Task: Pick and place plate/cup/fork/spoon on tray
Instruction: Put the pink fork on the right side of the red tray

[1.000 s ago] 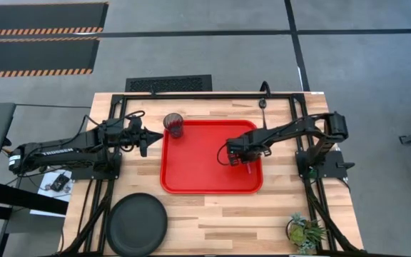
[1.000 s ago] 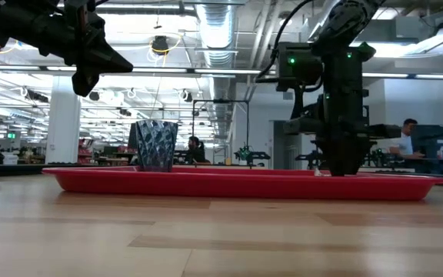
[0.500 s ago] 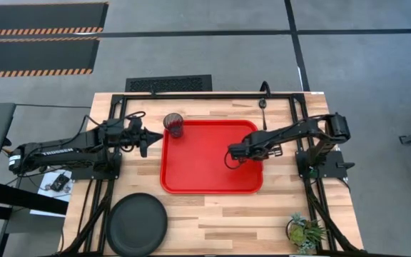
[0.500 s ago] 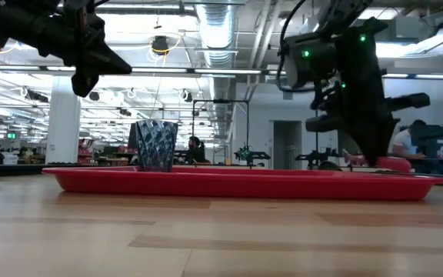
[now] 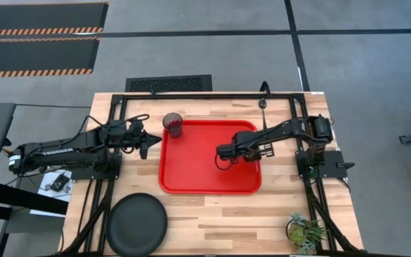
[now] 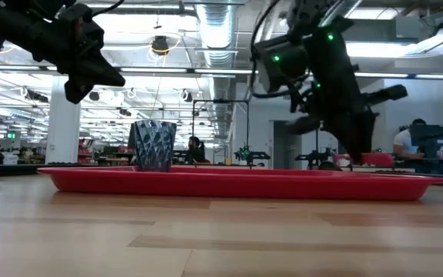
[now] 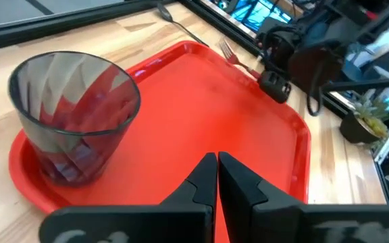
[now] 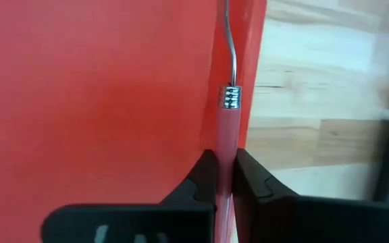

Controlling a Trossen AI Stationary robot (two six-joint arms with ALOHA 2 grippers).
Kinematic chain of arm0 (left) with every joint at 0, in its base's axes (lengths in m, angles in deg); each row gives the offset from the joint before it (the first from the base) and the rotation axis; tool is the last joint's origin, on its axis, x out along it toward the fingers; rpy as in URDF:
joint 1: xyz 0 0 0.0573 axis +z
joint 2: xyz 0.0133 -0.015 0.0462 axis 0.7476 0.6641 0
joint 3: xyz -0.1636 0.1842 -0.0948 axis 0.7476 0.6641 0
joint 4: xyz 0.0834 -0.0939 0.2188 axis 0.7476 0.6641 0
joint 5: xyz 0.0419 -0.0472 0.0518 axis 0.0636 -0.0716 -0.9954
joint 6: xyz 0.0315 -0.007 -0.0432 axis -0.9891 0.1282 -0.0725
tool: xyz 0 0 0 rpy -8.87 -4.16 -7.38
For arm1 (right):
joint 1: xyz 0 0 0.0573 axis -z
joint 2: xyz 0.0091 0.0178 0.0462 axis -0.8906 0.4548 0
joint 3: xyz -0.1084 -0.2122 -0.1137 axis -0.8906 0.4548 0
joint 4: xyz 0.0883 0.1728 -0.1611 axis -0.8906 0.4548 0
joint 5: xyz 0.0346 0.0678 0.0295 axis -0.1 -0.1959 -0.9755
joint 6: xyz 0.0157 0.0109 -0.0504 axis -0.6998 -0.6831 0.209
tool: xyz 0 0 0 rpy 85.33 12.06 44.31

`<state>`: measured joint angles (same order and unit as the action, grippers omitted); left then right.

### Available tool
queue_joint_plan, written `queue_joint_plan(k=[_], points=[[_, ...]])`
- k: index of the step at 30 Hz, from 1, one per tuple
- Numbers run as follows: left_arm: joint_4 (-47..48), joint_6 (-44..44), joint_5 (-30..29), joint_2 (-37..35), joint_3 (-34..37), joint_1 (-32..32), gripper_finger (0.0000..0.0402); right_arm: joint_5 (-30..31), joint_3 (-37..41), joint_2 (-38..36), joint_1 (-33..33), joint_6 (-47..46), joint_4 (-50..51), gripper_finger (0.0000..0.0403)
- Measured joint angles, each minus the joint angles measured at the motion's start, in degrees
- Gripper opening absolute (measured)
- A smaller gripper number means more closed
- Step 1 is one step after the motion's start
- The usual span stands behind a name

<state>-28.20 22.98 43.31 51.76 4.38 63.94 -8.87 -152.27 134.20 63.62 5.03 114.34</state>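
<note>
The red tray (image 5: 191,168) lies mid-table. The smoky cup (image 5: 173,123) stands upright in the tray's far left corner (image 7: 73,115). The black plate (image 5: 136,223) lies on the table at the near left. The spoon (image 5: 262,102) lies on the table beyond the tray's far right corner (image 7: 175,20). My right gripper (image 5: 247,154) is over the tray's right part, shut on the red-handled fork (image 8: 227,128), whose tines (image 7: 226,48) point toward the far edge. My left gripper (image 5: 147,140) is shut and empty, raised left of the tray near the cup (image 7: 218,169). My right gripper pinches the fork's red handle (image 8: 225,145) between its two fingers, behind the metal collar. The fingers slant down from above toward the table's right and lie across the handle (image 6: 362,152). The handle's free end (image 6: 379,159) shows above the tray's rim. Whether the tines touch the tray, I cannot tell.
A potted plant (image 5: 305,232) stands at the table's near right corner. Black frame rails (image 5: 312,193) run along both table sides. People (image 6: 406,140) show in the room behind. Bare wood lies between the plate and the plant.
My right gripper has risen and tipped from pointing straight down to a slant, fingertips toward the right. The fork's red handle has come up into sight above the tray's rim.
</note>
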Motion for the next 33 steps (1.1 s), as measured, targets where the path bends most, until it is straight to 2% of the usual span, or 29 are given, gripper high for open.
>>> queue_joint_plan(k=[6, 12, 18, 27, 30, 33], points=[[-0.02, 0.84, -1.23, 0.00, 0.00, 0.00, 0.0000, -0.22, -1.39, 2.35, 0.24, 0.19, -1.13, 0.0026], [0.43, 0.98, -1.15, -0.13, 0.00, 0.00, 0.0000, -3.39, -1.32, 5.76, 0.64, 3.67, -4.81, 0.0036], [0.76, 2.29, -0.08, -0.20, 0.00, 0.00, 0.0000, -3.65, -3.15, 6.55, 0.04, 1.87, -5.12, 0.0085], [0.91, 2.43, 1.77, -0.68, 0.02, 0.00, 0.0000, -5.07, -3.45, 4.56, 0.28, 3.58, -5.16, 0.0186], [1.05, 2.43, 1.79, -0.81, 0.02, 0.00, 0.0000, -5.18, -3.53, 1.87, 0.57, 6.36, -7.07, 0.0200], [1.38, 2.45, 1.81, -1.26, 0.02, 0.00, 0.0000, -4.98, -3.50, -1.45, 0.92, 9.55, -8.44, 0.0192]])
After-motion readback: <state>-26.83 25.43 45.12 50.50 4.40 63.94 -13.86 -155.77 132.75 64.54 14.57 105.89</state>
